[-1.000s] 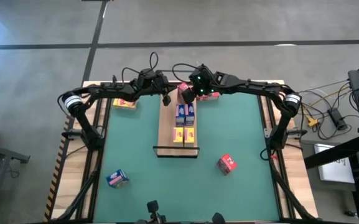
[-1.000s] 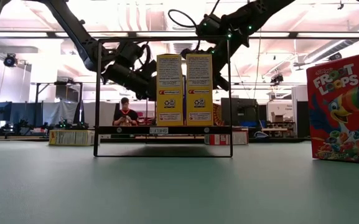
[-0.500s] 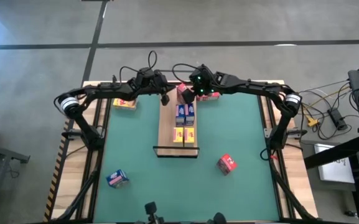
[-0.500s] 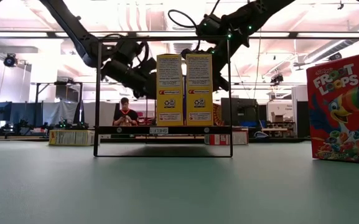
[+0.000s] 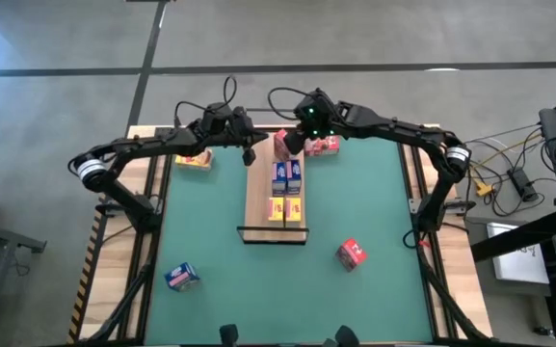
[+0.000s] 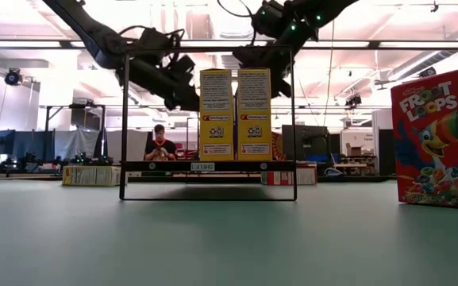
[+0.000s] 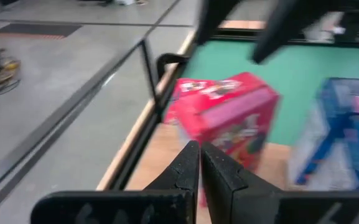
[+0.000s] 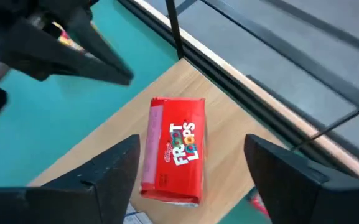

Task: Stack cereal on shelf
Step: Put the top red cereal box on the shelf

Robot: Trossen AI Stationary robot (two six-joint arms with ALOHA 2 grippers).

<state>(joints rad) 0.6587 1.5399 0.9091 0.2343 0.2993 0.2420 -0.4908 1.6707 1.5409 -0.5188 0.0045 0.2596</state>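
1. Two yellow boxes (image 6: 235, 114) stand upright side by side at the near end of the shelf (image 5: 257, 198); the low view shows their printed fronts, but the small writing cannot be read.
2. "Froot Loops" reads clearly on the red box (image 8: 172, 150) at the shelf's far end in the right wrist view, and on another red box (image 6: 437, 137) at the low view's right edge.
3. The right tool (image 8: 191, 177) hangs above that far red box, fingers spread wide and touching nothing.
4. The left tool (image 7: 201, 163) is closed and empty, its tips just beside the same red box near the black wire frame (image 7: 154, 71).
5. The high view shows two blue boxes (image 5: 286, 173) on the shelf between the yellow pair and the red one, a blue box (image 5: 181, 277) and a red box (image 5: 352, 253) lying apart on the green mat (image 5: 374, 202), a yellow box (image 5: 193, 161) by the left arm, and another red box (image 5: 326, 146) under the right arm.
6. Only the low view shows a person (image 6: 161, 146) seated far behind the table.
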